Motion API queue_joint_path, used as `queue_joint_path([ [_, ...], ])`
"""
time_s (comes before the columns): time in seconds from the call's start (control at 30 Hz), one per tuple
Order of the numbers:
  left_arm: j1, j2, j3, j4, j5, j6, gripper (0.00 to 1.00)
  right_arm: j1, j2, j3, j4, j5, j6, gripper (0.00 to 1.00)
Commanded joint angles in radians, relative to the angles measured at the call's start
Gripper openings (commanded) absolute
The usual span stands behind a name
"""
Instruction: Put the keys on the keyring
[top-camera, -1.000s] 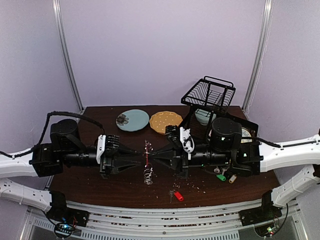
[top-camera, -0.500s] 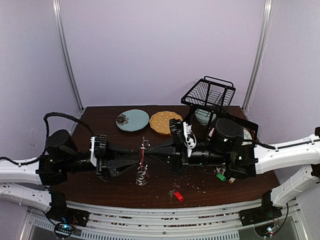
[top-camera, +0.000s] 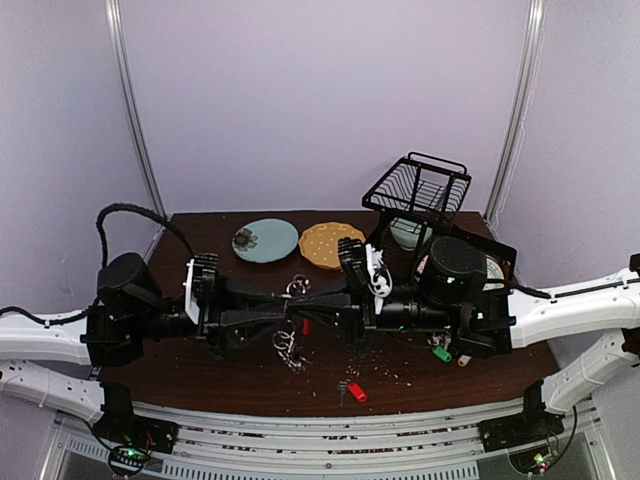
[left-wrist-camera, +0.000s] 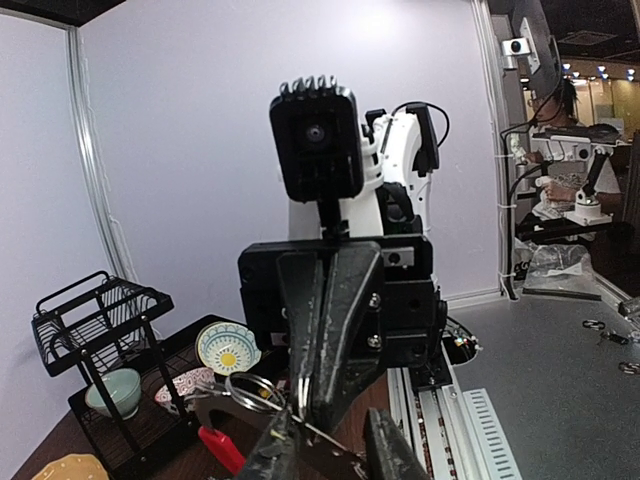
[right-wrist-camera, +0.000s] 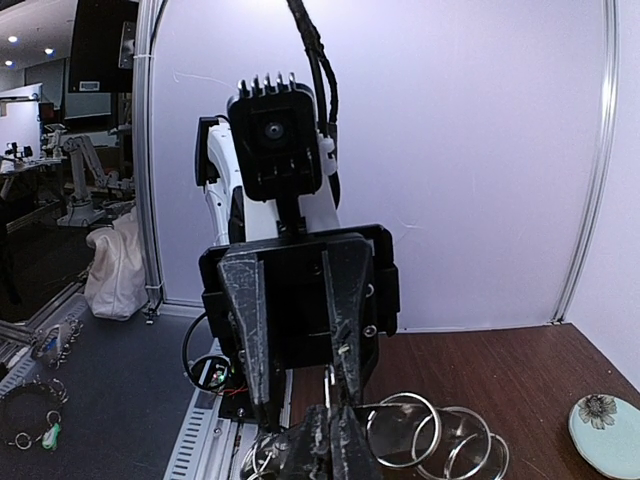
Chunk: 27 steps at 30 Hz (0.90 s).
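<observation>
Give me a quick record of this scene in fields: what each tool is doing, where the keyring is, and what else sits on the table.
left tool: part open, fingers apart around the keyring
right tool: shut, pinching the keyring from the opposite side
keyring: held above the table between both tools, silver loops hanging, red sleeve showing
loose key with red tag: on the table near the front edge
behind: blue plate, orange plate, black wire rack

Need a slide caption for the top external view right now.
Both arms meet nose to nose above the dark table, left gripper open and right gripper on the keyring; a red-tagged key lies loose nearby.
</observation>
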Motion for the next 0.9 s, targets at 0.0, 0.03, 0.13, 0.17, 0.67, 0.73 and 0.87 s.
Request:
queue_joint_path([
  [0.0, 0.001, -0.015, 0.001, 0.070, 0.017, -0.030, 0.20, -0.003, 0.004, 0.013, 0.037, -0.001, 0.003, 0.00],
  [0.03, 0.001, -0.019, -0.002, 0.077, 0.019, -0.030, 0.15, -0.003, 0.004, 0.013, 0.037, 0.000, 0.003, 0.00],
  [0.13, 0.001, -0.024, -0.006, 0.080, 0.037, -0.024, 0.08, -0.003, 0.003, 0.017, 0.025, 0.003, 0.000, 0.00],
  [0.17, 0.001, -0.024, -0.006, 0.076, 0.042, -0.019, 0.05, -0.004, 0.000, 0.017, 0.020, 0.005, -0.002, 0.00],
  [0.67, 0.001, -0.076, 0.028, -0.142, -0.057, 0.246, 0.00, -0.003, -0.040, 0.059, -0.163, -0.034, -0.094, 0.00],
  [0.73, 0.000, -0.089, 0.025, -0.144, -0.062, 0.261, 0.00, -0.003, -0.036, 0.067, -0.189, -0.045, -0.097, 0.04],
  [0.87, 0.001, -0.098, 0.030, -0.173, -0.056, 0.305, 0.00, -0.003, -0.027, 0.090, -0.256, -0.080, -0.091, 0.17],
])
